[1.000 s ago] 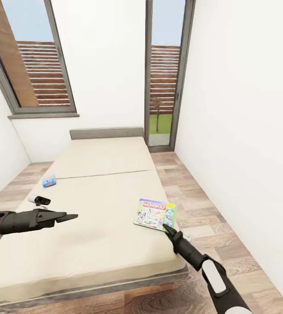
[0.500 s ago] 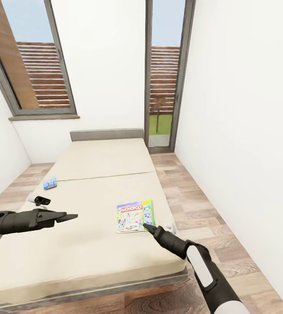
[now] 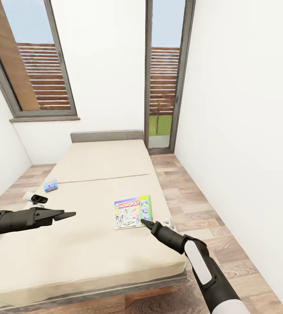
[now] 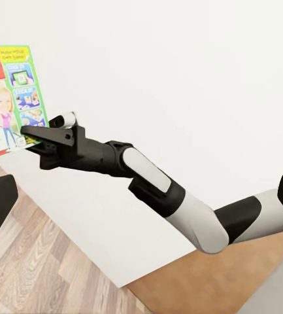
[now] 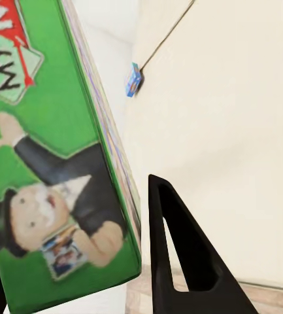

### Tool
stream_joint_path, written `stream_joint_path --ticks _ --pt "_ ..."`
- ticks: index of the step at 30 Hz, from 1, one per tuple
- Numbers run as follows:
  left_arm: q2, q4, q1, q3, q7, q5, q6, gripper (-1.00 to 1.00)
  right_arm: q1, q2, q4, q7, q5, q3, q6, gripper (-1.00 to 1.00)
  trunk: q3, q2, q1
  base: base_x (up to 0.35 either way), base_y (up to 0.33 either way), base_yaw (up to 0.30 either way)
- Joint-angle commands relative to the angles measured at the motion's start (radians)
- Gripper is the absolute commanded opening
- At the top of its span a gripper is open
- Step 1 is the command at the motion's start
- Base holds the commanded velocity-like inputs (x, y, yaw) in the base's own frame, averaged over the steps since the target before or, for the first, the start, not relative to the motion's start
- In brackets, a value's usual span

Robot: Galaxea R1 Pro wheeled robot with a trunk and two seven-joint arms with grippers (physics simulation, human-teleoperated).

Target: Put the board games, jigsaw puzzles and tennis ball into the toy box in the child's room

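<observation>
My right end effector (image 3: 143, 222) has its fingers closed on the near corner of the green-and-white board game (image 3: 132, 212) held up above the bed (image 3: 93, 244). I should keep hold of it and carry it on. My left end effector (image 3: 69, 214) hangs empty, whether parted I cannot tell. The small blue game (image 3: 50, 185) lies well beyond the green-and-white one, nothing between.
</observation>
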Motion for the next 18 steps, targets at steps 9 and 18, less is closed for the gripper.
stream_joint_path --ticks 9,18 --pt "0.0 0.0 0.0 0.0 -0.003 -0.002 0.011 1.0 -0.001 0.0 0.0 0.002 -0.001 -0.002 0.001 -1.0 0.027 0.063 -0.035 0.0 0.0 0.0" --pt "0.0 0.0 0.0 0.0 -0.003 -0.003 0.011 1.0 -0.001 0.0 0.001 0.001 0.0 -0.002 -0.011 -1.0 0.056 0.126 -0.069 0.0 0.0 0.0"
